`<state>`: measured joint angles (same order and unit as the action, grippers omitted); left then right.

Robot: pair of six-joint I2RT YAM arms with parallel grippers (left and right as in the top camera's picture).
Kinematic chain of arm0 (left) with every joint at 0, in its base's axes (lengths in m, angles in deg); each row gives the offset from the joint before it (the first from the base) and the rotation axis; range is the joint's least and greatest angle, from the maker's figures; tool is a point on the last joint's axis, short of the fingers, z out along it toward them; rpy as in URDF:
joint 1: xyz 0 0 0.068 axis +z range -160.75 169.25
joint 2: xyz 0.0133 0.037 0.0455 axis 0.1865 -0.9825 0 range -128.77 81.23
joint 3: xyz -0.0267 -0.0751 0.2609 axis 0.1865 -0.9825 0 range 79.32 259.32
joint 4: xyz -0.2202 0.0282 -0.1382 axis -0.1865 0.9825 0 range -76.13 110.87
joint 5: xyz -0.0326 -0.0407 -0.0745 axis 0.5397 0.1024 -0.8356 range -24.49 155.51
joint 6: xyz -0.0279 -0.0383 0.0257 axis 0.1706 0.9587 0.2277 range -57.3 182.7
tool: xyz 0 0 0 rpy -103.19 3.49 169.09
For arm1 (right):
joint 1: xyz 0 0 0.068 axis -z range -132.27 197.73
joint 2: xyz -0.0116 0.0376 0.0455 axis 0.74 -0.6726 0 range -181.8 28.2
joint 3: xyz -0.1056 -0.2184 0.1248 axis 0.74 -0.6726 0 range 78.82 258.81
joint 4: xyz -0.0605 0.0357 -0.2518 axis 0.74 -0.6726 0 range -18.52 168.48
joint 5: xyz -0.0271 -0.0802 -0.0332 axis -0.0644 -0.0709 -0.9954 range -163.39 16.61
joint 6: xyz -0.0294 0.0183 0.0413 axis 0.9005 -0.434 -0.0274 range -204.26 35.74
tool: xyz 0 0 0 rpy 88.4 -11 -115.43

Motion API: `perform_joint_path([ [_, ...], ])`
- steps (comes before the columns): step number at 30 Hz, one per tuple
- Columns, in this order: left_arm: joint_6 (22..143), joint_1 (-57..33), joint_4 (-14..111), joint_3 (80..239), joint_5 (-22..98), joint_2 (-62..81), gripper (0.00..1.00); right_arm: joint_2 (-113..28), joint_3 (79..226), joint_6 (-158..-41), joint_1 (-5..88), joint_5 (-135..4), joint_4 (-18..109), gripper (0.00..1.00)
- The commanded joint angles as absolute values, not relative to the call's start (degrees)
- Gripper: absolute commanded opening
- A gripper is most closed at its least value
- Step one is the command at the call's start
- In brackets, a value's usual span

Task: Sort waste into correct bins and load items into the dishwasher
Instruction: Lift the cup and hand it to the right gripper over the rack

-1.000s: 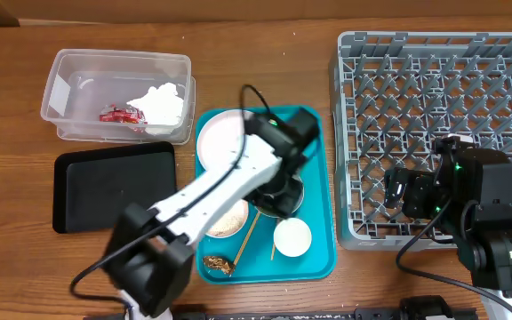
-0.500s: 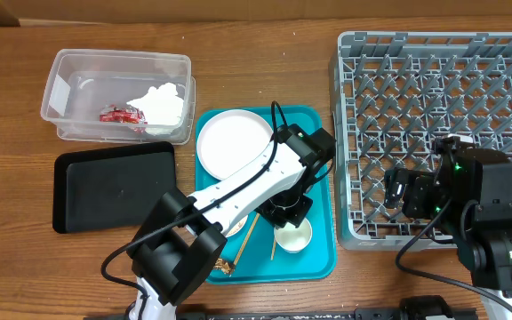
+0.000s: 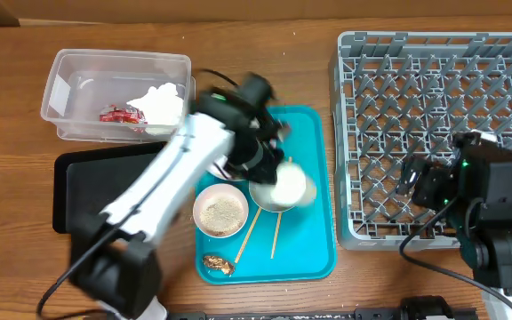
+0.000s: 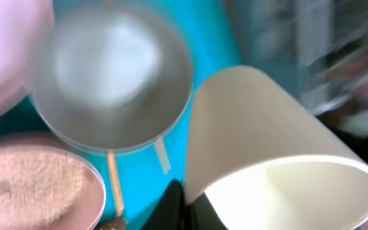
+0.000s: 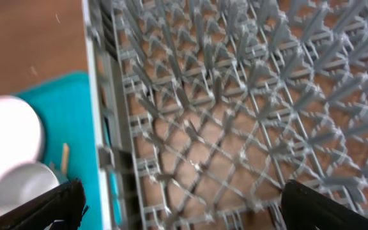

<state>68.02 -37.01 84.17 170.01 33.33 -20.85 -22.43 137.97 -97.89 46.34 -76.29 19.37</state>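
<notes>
Overhead, your left tool (image 4: 189,206) is clamped on the cup (image 3: 290,185), above the tray's (image 3: 316,244) bare right side, beside the metal bowl (image 3: 263,201); rack (image 3: 434,89) edge near, rightward; right tool (image 5: 184,211) gapes wide, empty, over rack.

The white left arm (image 3: 163,191) stretches from the near left diagonally toward the middle, blurred in the overhead view. Its dark hand (image 3: 269,171) is clamped on the rim of a white cup (image 3: 290,185). The black right arm (image 3: 487,209) sits at the near right, its hand (image 3: 413,180) spread wide and holding nothing.
</notes>
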Motion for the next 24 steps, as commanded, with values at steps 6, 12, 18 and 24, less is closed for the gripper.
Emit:
perform_joint_path([
  [6,65.16,-25.60,69.92,171.19,-14.76,-20.61,0.04,-29.54,139.63,-83.59,47.44,-24.03,29.23,1.00],
  [12,66.14,-25.77,68.43,171.19,-14.98,-20.68,0.04,-35.44,139.63,-82.87,47.44,-11.51,37.38,1.00],
  [18,66.58,-25.82,68.43,171.19,-14.93,-20.68,0.04,-40.29,139.63,-82.70,47.44,2.40,47.87,1.00],
  [24,66.58,-25.84,68.43,171.19,-14.91,-20.68,0.04,-41.97,139.63,-82.74,47.44,12.12,56.24,0.99],
])
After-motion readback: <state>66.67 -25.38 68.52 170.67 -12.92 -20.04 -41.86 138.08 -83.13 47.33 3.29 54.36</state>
